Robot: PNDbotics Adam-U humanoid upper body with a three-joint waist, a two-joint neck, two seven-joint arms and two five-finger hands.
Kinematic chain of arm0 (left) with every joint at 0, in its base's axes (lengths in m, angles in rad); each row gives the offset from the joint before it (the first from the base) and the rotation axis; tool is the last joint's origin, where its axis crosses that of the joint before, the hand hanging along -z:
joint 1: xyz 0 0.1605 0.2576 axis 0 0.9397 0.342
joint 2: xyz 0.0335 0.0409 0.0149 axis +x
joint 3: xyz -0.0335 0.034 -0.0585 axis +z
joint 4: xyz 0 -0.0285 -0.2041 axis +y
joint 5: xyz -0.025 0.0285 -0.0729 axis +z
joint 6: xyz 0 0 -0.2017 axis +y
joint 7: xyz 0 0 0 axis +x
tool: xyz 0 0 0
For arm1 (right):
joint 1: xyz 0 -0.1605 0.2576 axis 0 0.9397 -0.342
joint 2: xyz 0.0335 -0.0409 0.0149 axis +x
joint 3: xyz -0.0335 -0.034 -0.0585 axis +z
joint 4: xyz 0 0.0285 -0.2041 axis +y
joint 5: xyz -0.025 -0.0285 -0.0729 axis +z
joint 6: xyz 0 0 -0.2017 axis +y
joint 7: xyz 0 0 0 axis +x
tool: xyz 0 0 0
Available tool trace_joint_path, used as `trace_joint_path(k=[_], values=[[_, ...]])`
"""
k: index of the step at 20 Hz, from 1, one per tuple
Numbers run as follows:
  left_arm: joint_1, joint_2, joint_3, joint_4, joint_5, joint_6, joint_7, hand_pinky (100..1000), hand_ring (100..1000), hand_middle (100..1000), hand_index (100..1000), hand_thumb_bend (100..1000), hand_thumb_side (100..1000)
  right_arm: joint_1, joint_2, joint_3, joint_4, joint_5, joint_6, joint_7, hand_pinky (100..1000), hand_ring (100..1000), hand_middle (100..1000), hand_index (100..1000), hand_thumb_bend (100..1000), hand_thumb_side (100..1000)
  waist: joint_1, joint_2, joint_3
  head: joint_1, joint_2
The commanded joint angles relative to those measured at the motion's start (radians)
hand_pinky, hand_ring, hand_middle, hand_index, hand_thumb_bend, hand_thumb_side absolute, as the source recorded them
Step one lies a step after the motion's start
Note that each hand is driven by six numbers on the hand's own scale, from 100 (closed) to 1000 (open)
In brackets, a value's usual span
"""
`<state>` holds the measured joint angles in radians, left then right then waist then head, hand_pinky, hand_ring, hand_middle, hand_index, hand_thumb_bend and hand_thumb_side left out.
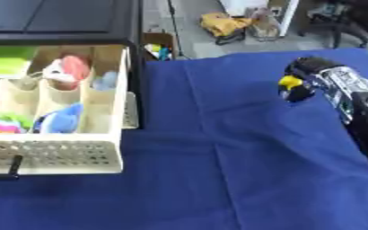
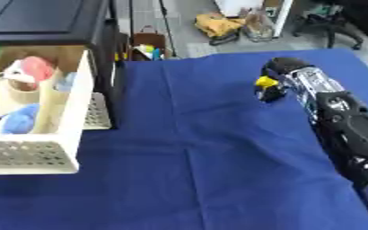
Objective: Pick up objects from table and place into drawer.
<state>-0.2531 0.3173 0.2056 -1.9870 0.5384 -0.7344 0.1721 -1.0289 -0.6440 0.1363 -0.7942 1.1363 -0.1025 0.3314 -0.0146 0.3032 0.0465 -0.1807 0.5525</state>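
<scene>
Blue cloth spread flat over the table, nearest the camera, bare across its front and middle, with faint fold creases. Right arm entering from the right side, black with silver joints, stretched toward the far right part of the cloth. Right hand at the end of it, fingers curled down around a small yellow and black object; closed on that object, which sits at cloth level under the hand, though contact with the cloth cannot be confirmed. Exact kind of object not discernible beyond colour. Pulled-out white drawer at the left, well apart from the hand, with a perforated front wall and a dark handle on it. Divided inside into compartments, already holding several soft items: pink and white piece in a far compartment, pale blue piece just beside it, blue piece in a nearer compartment, green and red items at the far left edge. Black cabinet above and behind the drawer. Left hand not seen in either view. Floor clutter beyond the table's far edge, including a yellow bundle.
</scene>
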Motion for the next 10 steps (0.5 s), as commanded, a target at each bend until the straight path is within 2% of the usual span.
trace_joint_path(k=[1, 2, 3, 4, 10], values=[[-0.008, 0.029, 0.002, -0.013, 0.003, 0.004, 0.002, 510, 688, 725, 821, 100, 1000, -0.030, -0.052, 0.011, -0.061, -0.026, -0.004, 0.005, 640, 713, 426, 608, 100, 430, -0.003, -0.027, -0.002, -0.002, 0.001], [-0.007, 0.031, 0.002, -0.013, 0.004, 0.005, 0.003, 510, 688, 725, 821, 100, 1000, -0.034, -0.056, 0.018, -0.076, -0.031, -0.008, 0.006, 641, 713, 425, 607, 100, 422, -0.004, -0.029, -0.003, -0.002, 0.002], [-0.007, 0.033, 0.002, -0.013, 0.005, 0.005, 0.003, 510, 688, 725, 821, 100, 1000, -0.037, -0.059, 0.025, -0.090, -0.036, -0.012, 0.007, 641, 713, 425, 605, 100, 477, -0.006, -0.031, -0.003, -0.002, 0.003], [-0.007, 0.034, 0.002, -0.013, 0.005, 0.006, 0.004, 510, 688, 725, 821, 100, 1000, -0.041, -0.061, 0.031, -0.105, -0.041, -0.018, 0.007, 641, 713, 424, 604, 100, 410, -0.007, -0.033, -0.004, -0.002, 0.004], [-0.006, 0.046, 0.003, -0.013, 0.012, 0.012, 0.008, 510, 687, 724, 822, 100, 1000, -0.063, -0.083, 0.083, -0.210, -0.069, -0.065, 0.005, 645, 719, 421, 603, 100, 394, -0.020, -0.046, -0.009, 0.000, 0.012]])
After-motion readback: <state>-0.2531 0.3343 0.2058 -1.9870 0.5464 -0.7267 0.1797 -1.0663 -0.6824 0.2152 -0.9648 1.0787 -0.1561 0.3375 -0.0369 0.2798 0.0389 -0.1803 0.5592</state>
